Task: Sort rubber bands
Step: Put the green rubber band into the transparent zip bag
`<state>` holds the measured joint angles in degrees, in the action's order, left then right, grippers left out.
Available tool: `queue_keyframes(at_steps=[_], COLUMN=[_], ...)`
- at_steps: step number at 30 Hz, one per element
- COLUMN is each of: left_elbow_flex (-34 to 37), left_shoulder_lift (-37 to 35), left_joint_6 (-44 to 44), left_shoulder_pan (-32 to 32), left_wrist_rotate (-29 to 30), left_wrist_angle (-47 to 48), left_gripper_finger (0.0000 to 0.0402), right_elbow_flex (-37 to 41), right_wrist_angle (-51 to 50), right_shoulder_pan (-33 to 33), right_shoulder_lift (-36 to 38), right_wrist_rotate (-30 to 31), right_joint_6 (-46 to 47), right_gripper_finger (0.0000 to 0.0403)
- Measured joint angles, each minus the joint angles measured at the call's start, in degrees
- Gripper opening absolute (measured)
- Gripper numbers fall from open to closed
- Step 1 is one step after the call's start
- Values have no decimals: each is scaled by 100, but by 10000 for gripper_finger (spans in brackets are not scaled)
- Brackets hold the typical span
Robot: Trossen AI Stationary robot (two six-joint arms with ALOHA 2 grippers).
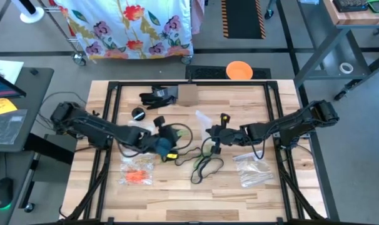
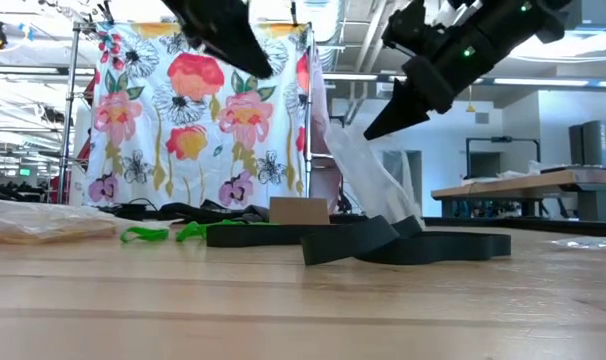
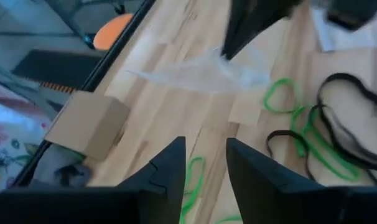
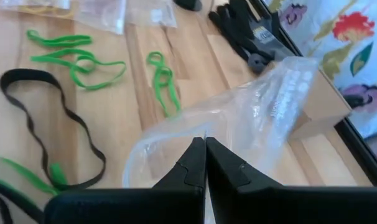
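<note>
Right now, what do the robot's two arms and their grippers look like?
Both arms are dark, near-black and jointed, reaching in from the table's sides. The left gripper has two flat, dark, wedge-shaped fingers with stepped inner edges. The right gripper has the same dark, tapering fingers. A black cable loops beside the right arm, and small green lights glow on one wrist in the low view.

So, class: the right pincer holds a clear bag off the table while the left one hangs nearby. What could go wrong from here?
1. The right pincer pinches only an edge of the clear bag, so the limp bag might slip out.
2. The left pincer is open and empty above the green bands; they lie flat and thin, so a grab may miss.
3. Green bands overlap the black band; lifting one could drag both.
</note>
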<state>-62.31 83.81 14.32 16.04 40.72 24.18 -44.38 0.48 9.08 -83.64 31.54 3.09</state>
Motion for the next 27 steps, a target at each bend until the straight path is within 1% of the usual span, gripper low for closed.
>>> queue_keyframes(at_steps=[2, 5, 7, 9, 11, 14, 15, 17, 20, 24, 27], left_elbow_flex=[132, 492, 760, 985, 1159, 1207, 1207, 1207, 1205, 1204, 1183], left_shoulder_lift=[-73, 1, 87, 190, 318, 567, 655, 841, 1084, 1354, 1486], left_joint_6=[-47, -328, -557, -601, -614, -553, -541, -461, -126, 255, 265], left_shoulder_pan=[136, 189, 113, -38, -242, -551, -628, -756, -955, -1191, -1312], left_wrist_rotate=[91, 87, 55, -104, -569, -1635, -1898, -2241, -2579, -2719, -2744], left_wrist_angle=[-42, -83, -300, -455, -553, -563, -615, -760, -835, -807, -809], left_gripper_finger=[110, 110, 109, 109, 109, 109, 109, 109, 109, 109, 109], right_elbow_flex=[0, 0, 0, 0, 0, 0, 2, 2, 2, 2, 2], right_wrist_angle=[22, 184, 243, 234, 223, 151, 120, 108, 102, 42, -7], right_shoulder_pan=[-45, -174, -250, -323, -389, -442, -448, -479, -476, -468, -466], right_shoulder_lift=[0, -2, 0, -1, -1, -2, -2, -2, -2, -2, -2], right_wrist_rotate=[-1, -9, -22, -69, -144, -183, -183, -185, -191, -196, -200], right_joint_6=[218, 623, 760, 838, 852, 852, 850, 848, 846, 846, 846], right_gripper_finger=[0, 0, 0, 0, 0, 0, 0, 0, 0, 0, 0])
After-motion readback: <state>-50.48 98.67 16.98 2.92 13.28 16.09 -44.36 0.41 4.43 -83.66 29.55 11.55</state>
